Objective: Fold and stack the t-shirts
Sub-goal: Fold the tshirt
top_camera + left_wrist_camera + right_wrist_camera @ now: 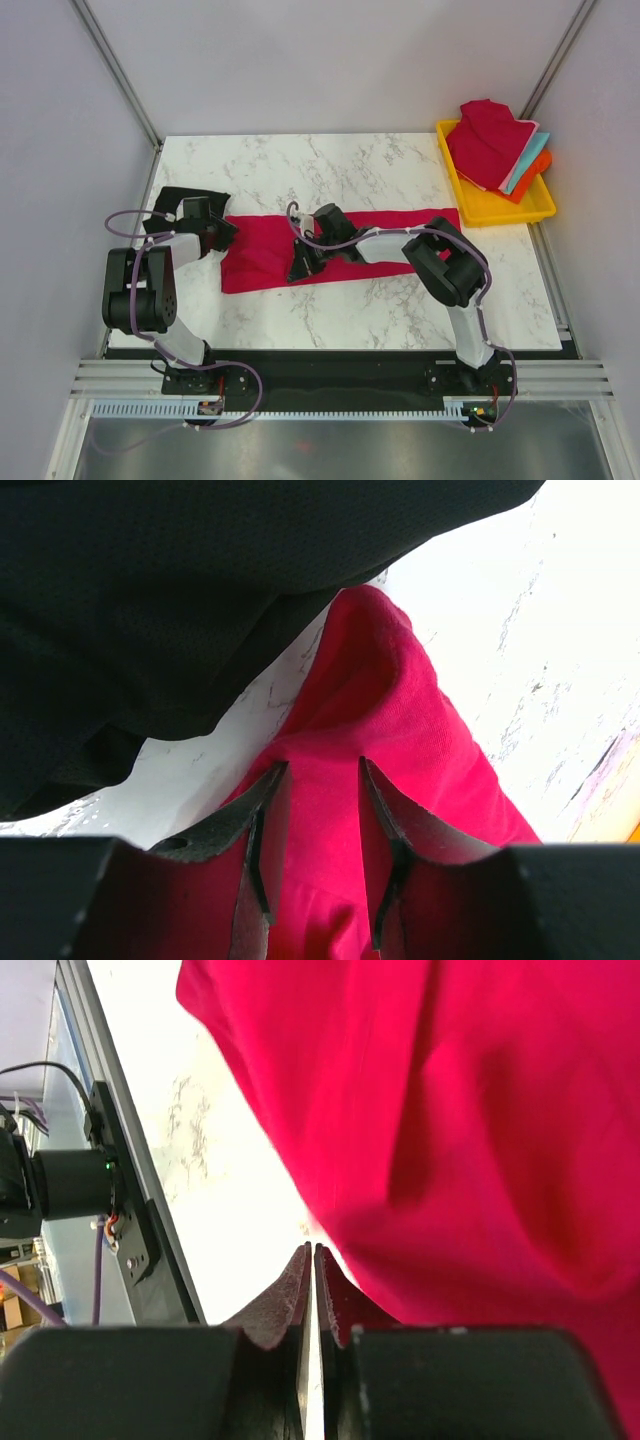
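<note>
One crimson t-shirt (400,225) lies folded into a long strip across the middle of the marble table (400,300). Its far edge runs fairly straight. Its near edge sags toward the arms on the left half, where the cloth bunches wider. The right end stops just beside the yellow tray (500,212) at the far right corner.

The left gripper (222,235) sits at the strip's left end. In its own camera the left gripper (323,765) has its jaws partway apart with crimson cloth (400,710) filling the gap, and I can't tell whether they press it. The right gripper (298,268) is at the near hem, about a third of the way along. Seen from the wrist, the right gripper (312,1250) has its jaws all but together, with only a sliver of white table between them. The crimson hem (450,1160) lies just to one side of the fingers.

A black t-shirt (175,198) lies crumpled at the table's left edge, close behind the left gripper, and a wedge of bare marble (190,770) shows between it and the red. In the tray, a heaped red t-shirt (485,140) spills over the far rim, with a teal t-shirt (530,160) and an orange t-shirt (543,175) showing beneath it.

Open marble stretches behind the strip to the far edge. A narrower band runs in front of it, down to the black rail (340,372) where the arms are bolted. Any marking on the rail fittings (120,1230) is too small to read.
</note>
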